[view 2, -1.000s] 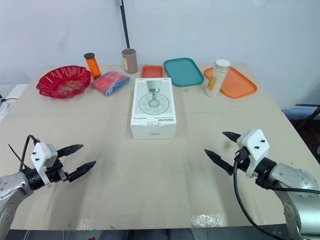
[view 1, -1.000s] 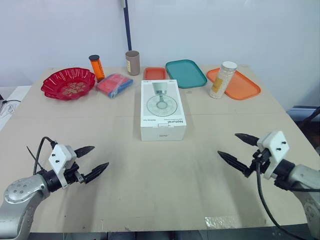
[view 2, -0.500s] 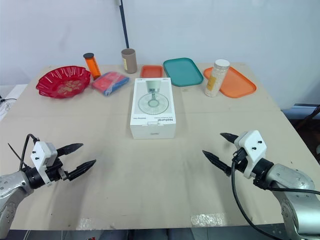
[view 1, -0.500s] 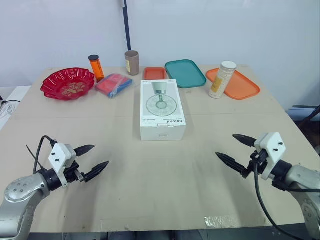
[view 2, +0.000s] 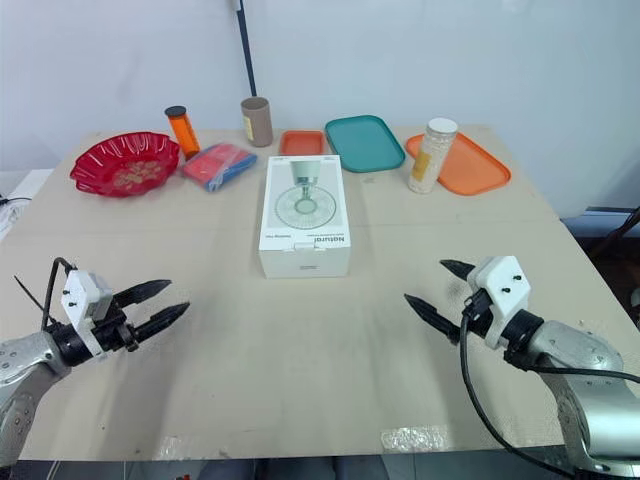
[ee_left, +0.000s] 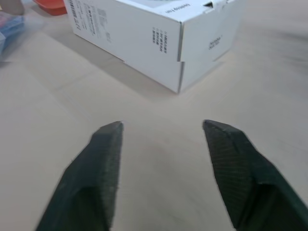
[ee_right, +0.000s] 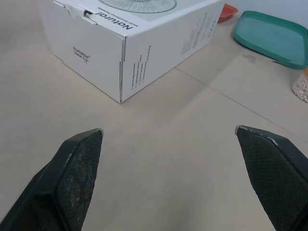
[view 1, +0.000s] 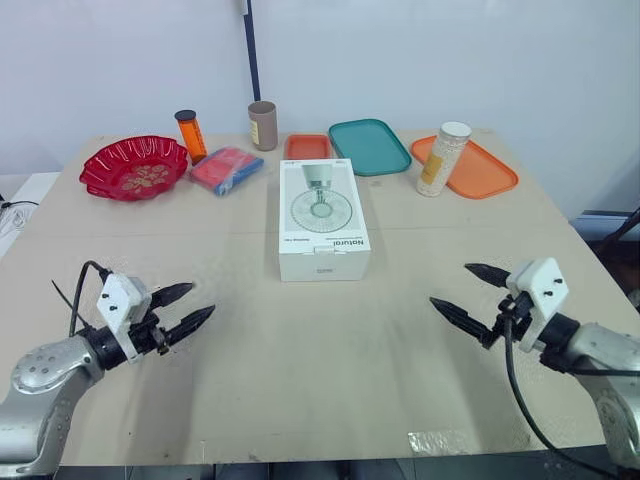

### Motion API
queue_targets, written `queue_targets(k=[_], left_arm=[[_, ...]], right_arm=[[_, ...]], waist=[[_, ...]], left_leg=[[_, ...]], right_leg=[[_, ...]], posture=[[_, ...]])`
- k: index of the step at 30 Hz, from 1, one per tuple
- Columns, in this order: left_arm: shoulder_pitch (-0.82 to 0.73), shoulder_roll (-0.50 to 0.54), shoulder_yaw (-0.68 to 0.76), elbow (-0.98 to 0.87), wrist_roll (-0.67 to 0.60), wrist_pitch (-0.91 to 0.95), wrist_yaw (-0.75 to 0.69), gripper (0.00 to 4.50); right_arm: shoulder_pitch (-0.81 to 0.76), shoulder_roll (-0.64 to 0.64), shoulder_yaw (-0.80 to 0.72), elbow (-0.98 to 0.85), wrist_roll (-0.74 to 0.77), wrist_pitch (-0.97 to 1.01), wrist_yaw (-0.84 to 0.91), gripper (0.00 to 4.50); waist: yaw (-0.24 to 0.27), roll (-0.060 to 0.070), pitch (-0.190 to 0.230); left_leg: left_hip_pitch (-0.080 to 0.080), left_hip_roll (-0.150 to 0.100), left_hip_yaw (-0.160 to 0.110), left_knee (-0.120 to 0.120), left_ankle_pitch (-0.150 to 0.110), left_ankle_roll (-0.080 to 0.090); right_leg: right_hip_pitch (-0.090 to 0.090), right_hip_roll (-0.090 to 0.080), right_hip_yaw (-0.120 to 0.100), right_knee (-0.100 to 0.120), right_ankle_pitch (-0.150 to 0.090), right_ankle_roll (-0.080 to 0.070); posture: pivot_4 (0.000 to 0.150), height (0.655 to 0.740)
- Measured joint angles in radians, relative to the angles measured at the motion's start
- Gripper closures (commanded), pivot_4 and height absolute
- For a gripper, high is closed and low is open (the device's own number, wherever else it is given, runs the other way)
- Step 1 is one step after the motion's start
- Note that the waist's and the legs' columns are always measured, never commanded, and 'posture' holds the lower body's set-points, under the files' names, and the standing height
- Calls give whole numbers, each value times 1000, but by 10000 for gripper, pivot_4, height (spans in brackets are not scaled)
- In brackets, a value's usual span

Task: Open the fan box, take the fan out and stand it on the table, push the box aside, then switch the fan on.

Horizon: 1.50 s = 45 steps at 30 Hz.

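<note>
Fan box [view 1: 323,218] work has not begun, so you have the whole task ahead of you. Your left gripper [view 1: 203,300] has its jaws released and holds nothing. Over the last second it has lifted a little and edged forward, and its fingers have drawn slightly closer together. Your right gripper [view 1: 450,285] is also spread wide and empty, and has crept only a touch inward. Neither move has closed much of the gap, so I judge this the very start of the approach.

The box lies ahead of both sets of jaws and between them, well apart from each. It rests flat on its broad face on the table [view 1: 300,390], shut. Its long axis runs straight away from you. The short end with the tuck flap faces the jaws, and the lid's print reads upside down from your side. That near flap looks like your way in, and both wrist views have its corner lined up ahead of the fingers.

Beyond the box, farther from the jaws, sit a teal tray [view 1: 370,146] and a red bowl [view 1: 133,167].
</note>
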State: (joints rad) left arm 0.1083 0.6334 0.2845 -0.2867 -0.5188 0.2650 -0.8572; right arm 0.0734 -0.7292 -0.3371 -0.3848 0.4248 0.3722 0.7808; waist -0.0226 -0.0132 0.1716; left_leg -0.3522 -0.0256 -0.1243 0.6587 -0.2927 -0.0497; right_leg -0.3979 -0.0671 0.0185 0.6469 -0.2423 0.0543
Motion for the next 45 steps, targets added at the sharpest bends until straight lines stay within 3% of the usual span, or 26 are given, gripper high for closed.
queue_targets(k=[2,5,6,10,11,17,24,30,37,45], left_arm=[[-18,-4,0,0,-11,15,13,31241],[-104,-10,3,-3,-61,80,60,43705],[-142,-14,3,-1,-74,100,73,44521],[-370,-5,-15,22,-120,199,127,44521],[-491,18,-100,69,-100,267,120,44521],[-693,4,-268,122,-45,375,107,44521],[-755,-121,-439,323,146,272,127,44521],[-834,-250,-468,485,264,158,198,44521],[-867,-340,-463,533,298,135,252,44521],[-867,-354,-434,572,303,124,253,44521]], right_arm=[[-13,0,9,9,-3,-4,0,0],[-40,0,17,22,-7,-12,-1,0],[-41,0,19,25,-8,-12,-1,0],[-45,7,29,21,-11,-11,-12,0],[-46,11,34,7,-11,12,-30,0],[-35,16,48,-67,16,56,-58,0],[-21,49,51,-109,11,69,-123,0],[-11,50,50,-125,3,67,-136,0],[-10,64,59,-133,3,67,-150,0],[-33,62,75,-149,9,108,-154,0]], waist=[[0,0,0],[0,0,0],[1,-1,1],[2,-2,1],[0,-2,1],[-1,-3,1],[0,-3,1],[1,-3,2],[1,-3,1],[0,-2,1]], left_leg=[[0,0,0,0,0,0],[0,1,1,0,0,0],[-1,1,0,0,0,0],[-2,1,1,2,0,-1],[-2,1,1,1,0,-1],[-2,2,2,2,0,-1],[-2,2,3,2,1,-2],[-3,2,3,4,1,-2],[-3,2,4,4,1,-1],[-2,2,4,4,1,-1]], right_leg=[[0,0,0,0,0,0],[-1,2,1,0,1,0],[-1,2,1,0,1,0],[-1,3,1,0,3,0],[-2,4,2,0,3,0],[-3,4,3,0,3,0],[-4,5,4,1,4,0],[-4,5,4,1,4,1],[-4,5,5,1,4,1],[-4,5,5,1,5,1]], posture=[[1500,7400],[1500,7400],[1500,7400],[1500,7400],[1500,7400],[1500,7400],[1500,7400],[1500,7400],[1500,7400],[1500,7400]])
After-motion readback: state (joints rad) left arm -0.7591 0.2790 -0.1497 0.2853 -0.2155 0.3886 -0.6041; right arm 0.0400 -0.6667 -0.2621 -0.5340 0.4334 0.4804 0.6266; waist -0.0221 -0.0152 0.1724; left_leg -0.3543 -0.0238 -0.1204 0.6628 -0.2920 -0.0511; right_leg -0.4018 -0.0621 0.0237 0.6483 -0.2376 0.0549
